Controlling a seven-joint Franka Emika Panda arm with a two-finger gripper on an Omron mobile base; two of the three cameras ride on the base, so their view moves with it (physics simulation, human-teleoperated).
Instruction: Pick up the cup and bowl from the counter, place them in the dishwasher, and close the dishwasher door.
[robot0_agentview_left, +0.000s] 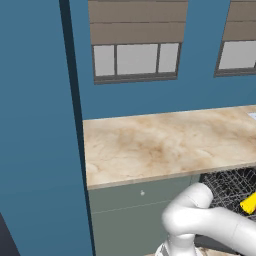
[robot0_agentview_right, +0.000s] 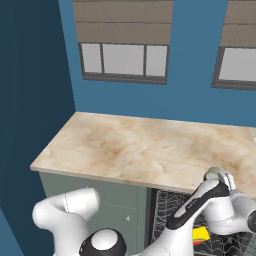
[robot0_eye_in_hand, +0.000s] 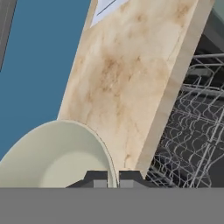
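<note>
We are in a kitchen: marbled stone worktop (robot0_agentview_left: 165, 145), dishwasher (robot0_eye_in_hand: 192, 131) rack (wire), grey-green cabinet fronts (robot0_agentview_left: 135, 210), windows (robot0_agentview_right: 124, 60) above.

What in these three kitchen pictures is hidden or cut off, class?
- Cup: left base view, cut by the right edge; right base view, partly behind the arm.
- Bowl: hand view, lower part cut off at the bottom.
- Dishwasher door: cannot be made out.
- Gripper: only its tips show, pinching the bowl's rim.

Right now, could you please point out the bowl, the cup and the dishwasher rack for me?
bowl (robot0_eye_in_hand: 52, 157), hand view, pale inside.
cup (robot0_agentview_left: 248, 203), left base view, yellow side.
dishwasher rack (robot0_eye_in_hand: 192, 131), hand view, wire mesh.
</note>
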